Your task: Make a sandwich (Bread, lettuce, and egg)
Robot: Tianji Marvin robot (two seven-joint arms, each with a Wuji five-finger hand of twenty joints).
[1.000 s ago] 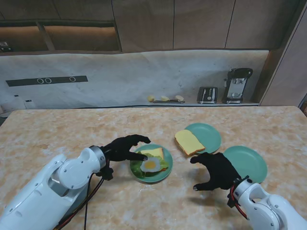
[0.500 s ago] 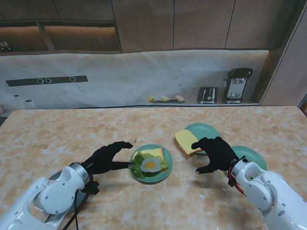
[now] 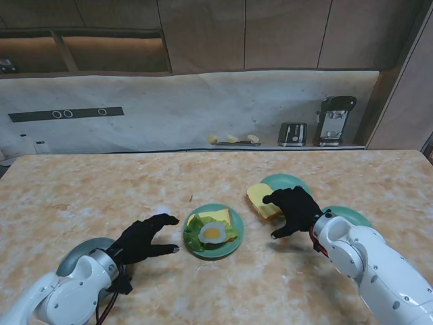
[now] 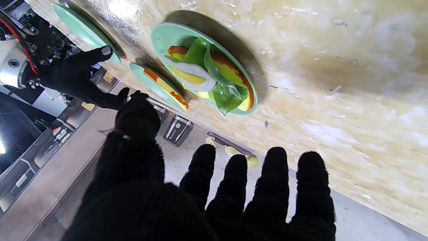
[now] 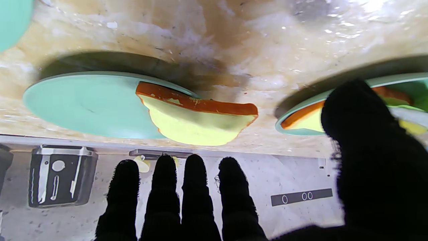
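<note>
Left hand (image 3: 145,240) hovers nearest over the desk (image 3: 81,189), fingers spread, holding nothing; next the plate (image 3: 233,245) with bread, lettuce and egg (image 3: 212,233) (stacked already); farther off, right hand (image 3: 292,208), fingers apart and empty, over the second bread slice (image 3: 260,199).

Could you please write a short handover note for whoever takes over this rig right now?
Left hand: open, holding nothing, over the table to the left of the sandwich plate.
Right hand: open, fingers spread, at the loose bread slice but not gripping it.
Things: the sandwich plate holds a bread base, lettuce and the egg on top. The loose slice lies half on the farther plate, overhanging its rim. A third plate sits to the right, mostly hidden by the right arm.
Done: base, lettuce and egg stacked.
Left: grasp the loose slice and lay it on the egg.
</note>
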